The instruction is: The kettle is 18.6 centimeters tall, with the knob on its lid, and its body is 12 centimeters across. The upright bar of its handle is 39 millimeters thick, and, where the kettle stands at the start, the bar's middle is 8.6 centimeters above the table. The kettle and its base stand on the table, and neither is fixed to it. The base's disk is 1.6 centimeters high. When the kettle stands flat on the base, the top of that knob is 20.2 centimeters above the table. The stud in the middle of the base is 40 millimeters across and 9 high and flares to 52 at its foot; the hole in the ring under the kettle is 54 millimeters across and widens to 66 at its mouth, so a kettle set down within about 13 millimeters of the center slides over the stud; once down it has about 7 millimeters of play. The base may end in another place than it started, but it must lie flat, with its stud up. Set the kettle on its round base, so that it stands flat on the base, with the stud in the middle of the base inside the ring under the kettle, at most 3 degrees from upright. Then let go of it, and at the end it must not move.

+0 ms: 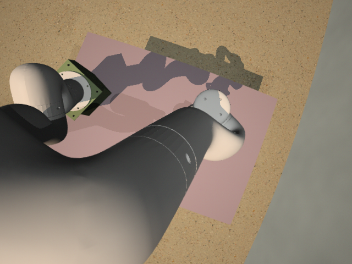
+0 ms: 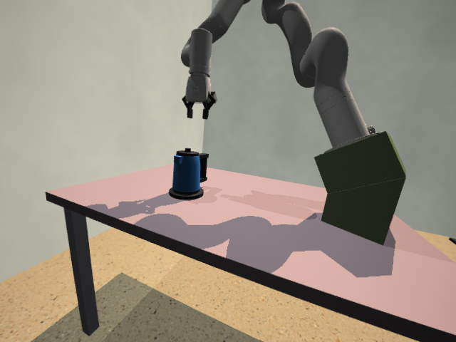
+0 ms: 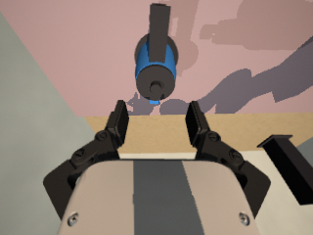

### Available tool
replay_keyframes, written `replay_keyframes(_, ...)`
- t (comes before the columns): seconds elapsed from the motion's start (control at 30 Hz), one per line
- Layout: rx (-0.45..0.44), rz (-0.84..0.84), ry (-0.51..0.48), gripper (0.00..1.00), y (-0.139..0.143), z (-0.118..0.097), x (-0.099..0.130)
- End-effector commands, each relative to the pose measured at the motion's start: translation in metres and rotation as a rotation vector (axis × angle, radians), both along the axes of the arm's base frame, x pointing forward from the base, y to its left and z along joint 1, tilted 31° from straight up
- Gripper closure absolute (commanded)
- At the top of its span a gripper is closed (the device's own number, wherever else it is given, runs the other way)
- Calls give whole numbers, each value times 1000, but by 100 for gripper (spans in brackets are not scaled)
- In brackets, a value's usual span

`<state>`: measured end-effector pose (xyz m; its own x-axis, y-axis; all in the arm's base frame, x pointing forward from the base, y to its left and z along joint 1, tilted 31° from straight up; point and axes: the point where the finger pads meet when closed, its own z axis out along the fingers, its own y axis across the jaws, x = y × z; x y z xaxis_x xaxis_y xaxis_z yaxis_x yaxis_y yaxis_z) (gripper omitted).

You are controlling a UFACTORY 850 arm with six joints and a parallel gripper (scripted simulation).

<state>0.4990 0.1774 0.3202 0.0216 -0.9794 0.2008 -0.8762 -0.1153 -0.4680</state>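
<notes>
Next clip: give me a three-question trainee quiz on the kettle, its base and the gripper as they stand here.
1. True or false: the gripper grips the kettle by its handle.
2. Where does the kettle stand? A) on the bare table beside its base B) on its base C) on the floor
3. Fill in: the gripper hangs ____ the kettle, fingers apart.

Key
1. False: it is open, holds nothing and is clear of the kettle.
2. B: in the exterior view the dark disk shows under the upright kettle.
3. above
</notes>
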Motion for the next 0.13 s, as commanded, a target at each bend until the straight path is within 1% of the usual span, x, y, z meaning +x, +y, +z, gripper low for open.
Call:
replay_keyframes(0.0, 1, 0, -2, 19, 0, 1, 0)
replay_keyframes(0.1, 1, 0, -2, 19, 0, 1, 0)
